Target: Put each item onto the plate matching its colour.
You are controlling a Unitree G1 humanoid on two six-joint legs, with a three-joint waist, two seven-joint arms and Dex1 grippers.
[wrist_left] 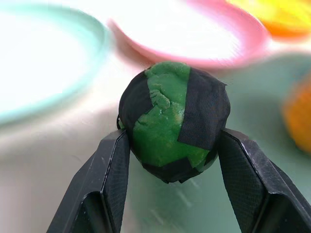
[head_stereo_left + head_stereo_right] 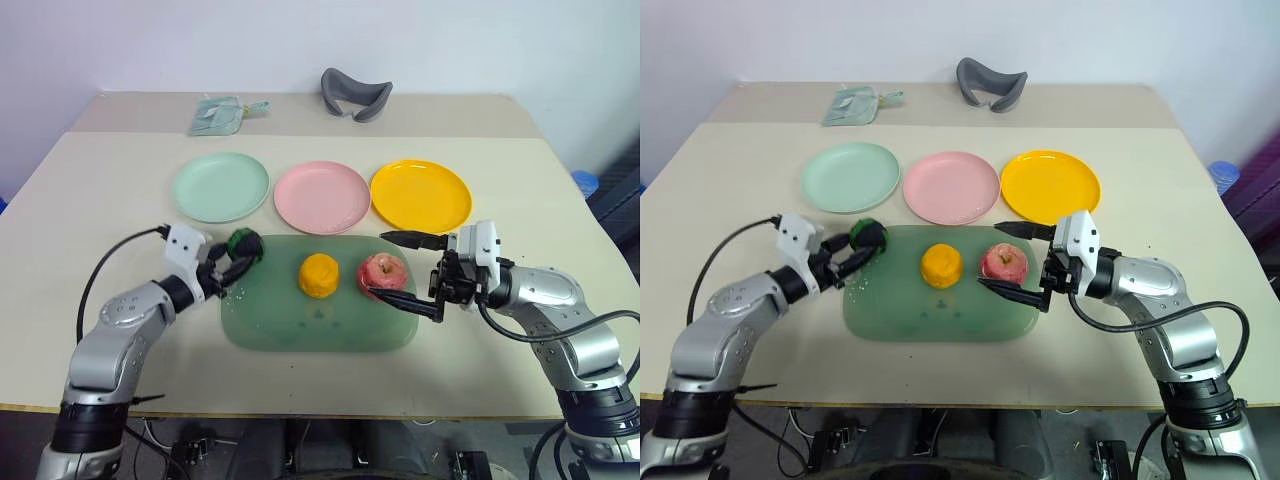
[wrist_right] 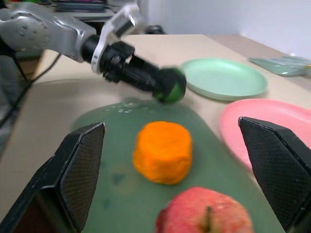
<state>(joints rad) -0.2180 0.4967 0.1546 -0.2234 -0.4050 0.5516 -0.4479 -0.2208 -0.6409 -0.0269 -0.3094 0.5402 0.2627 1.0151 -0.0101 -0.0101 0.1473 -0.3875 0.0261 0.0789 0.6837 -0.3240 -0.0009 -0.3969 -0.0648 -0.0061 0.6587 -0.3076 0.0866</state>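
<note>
A dark green-black ball (image 2: 244, 245) is held up over the back left corner of the green tray (image 2: 300, 325), and my left gripper (image 2: 238, 262) is shut on it. Both black fingers (image 1: 114, 165) press its sides in the left wrist view. An orange fruit (image 2: 319, 275) and a pink-red apple (image 2: 383, 272) lie on the tray. My right gripper (image 2: 376, 264) is open, one finger on each side of the apple and neither visibly touching it. Behind the tray stand the mint green plate (image 2: 221, 186), the pink plate (image 2: 322, 196) and the yellow-orange plate (image 2: 421, 194), with nothing on them.
A grey curved object (image 2: 355, 95) and a pale green packet (image 2: 218, 114) lie at the far edge of the table. A blue thing (image 2: 585, 182) shows past the table's right edge. Bare tabletop runs along both sides of the tray.
</note>
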